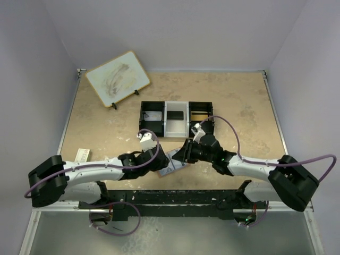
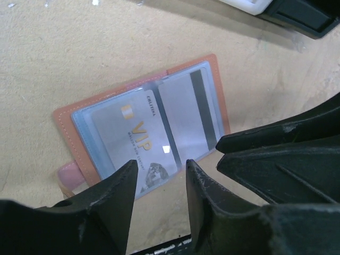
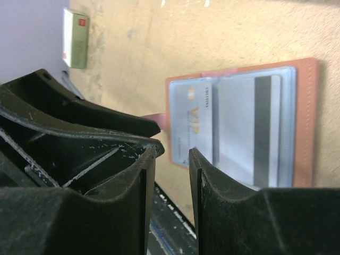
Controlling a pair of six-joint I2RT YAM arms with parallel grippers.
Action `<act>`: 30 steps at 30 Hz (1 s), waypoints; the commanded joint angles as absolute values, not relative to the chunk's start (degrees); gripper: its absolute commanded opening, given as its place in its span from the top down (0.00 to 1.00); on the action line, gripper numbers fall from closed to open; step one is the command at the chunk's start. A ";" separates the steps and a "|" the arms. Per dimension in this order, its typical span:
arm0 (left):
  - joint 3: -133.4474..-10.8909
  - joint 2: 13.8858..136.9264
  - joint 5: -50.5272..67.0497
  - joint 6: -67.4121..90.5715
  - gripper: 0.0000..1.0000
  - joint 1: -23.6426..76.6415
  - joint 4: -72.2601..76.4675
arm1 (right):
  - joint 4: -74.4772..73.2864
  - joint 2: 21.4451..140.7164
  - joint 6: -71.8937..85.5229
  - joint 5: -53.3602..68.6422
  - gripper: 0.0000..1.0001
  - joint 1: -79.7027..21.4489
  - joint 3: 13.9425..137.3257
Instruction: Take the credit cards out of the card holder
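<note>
Card holder [image 2: 169,106] lies open and flat on the table [image 1: 239,106], close to the front edge between the 2 arms. It has a reddish-brown leather-like cover with a stitched rim, rounded corners and a pink tab at 1 end, and its inside is lined with clear, glossy plastic sleeves. The credit cards [image 2: 159,133] sit in those sleeves: a pale grey VIP card [image 2: 127,135] with gold lettering and, beside it, a grey striped card [image 2: 188,114] showing its dark magnetic band. The left gripper [image 2: 159,178] hangs over the holder's near edge, its 2 scuffed black fingers parted with nothing pinched between them. The right gripper [image 3: 172,154] is down at the holder's edge too, close beside the left one, its narrower gap likewise empty. The table is matte, tan and mottled like stone, and plain pale lilac-grey walls [image 1: 175,32] close it in on 3 sides. Behind the holder stands a rectangular tray [image 1: 142,114] with 3 compartments, black, white and black. A white board [image 1: 117,78] smeared with tan, with a wooden rim, leans at the far-left corner. A small pale box [image 1: 82,154] with a red mark lies near the left edge.
</note>
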State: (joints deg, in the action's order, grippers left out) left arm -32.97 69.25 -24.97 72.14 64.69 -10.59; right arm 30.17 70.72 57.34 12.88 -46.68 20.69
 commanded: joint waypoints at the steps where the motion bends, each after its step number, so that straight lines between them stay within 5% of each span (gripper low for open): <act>1: -32.44 72.66 -28.63 75.70 0.63 65.04 -9.12 | 25.11 75.74 50.15 15.32 0.66 -46.06 26.21; 21: -33.34 83.05 -34.64 76.56 0.85 69.50 -16.30 | 24.82 90.06 46.17 20.65 0.68 -46.12 30.81; 30: -34.02 80.00 -38.06 78.56 0.77 71.19 -21.65 | 29.72 90.53 50.27 20.82 0.69 -46.05 27.96</act>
State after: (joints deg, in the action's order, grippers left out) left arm -34.68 80.93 -37.63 77.47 70.74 -13.67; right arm 27.09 89.65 48.58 20.53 -46.11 29.19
